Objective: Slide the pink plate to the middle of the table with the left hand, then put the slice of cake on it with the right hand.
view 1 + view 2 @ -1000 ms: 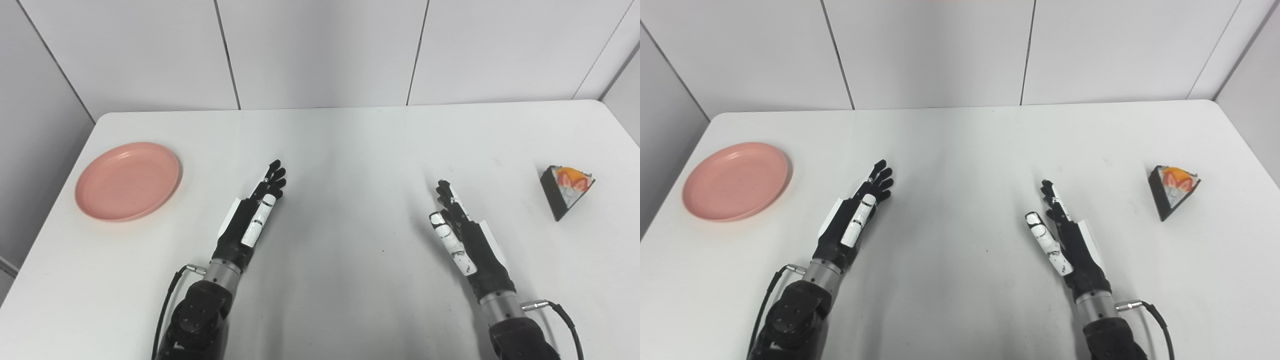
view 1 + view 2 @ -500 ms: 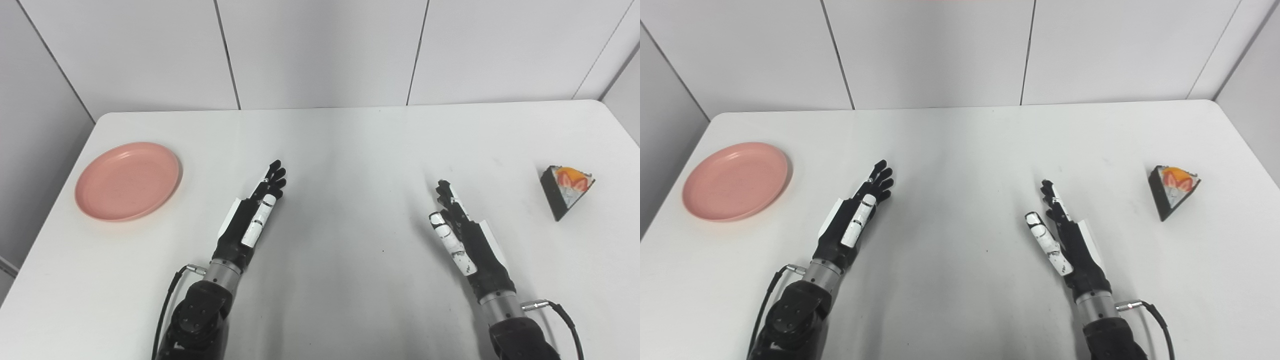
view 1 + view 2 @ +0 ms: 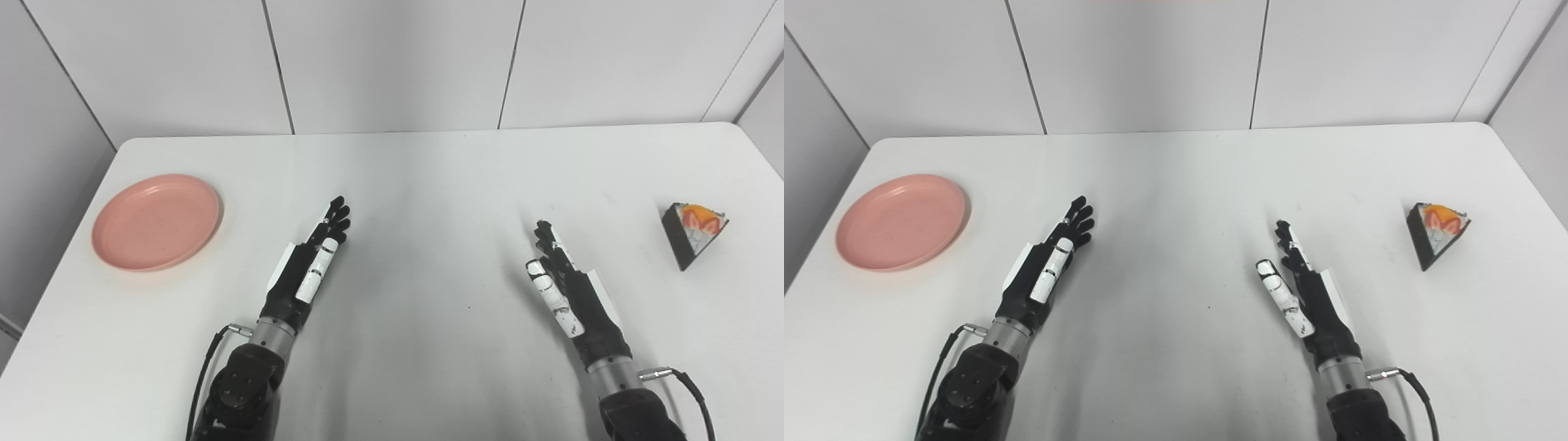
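Far left on the white worktop [image 3: 429,184]: pink plate [image 3: 157,221], flat, round, so no long axis, well apart from both hands. Nearer centre: left hand [image 3: 309,260], fingers [image 3: 334,217] stretched out and released, grasping nothing. Then right hand [image 3: 566,285], likewise released and empty. Far right: cake slice [image 3: 694,233], a wedge lying with tip toward the near edge, long axis running near to far, fruit topping up. Nothing changed over the last second; task likely not yet begun.
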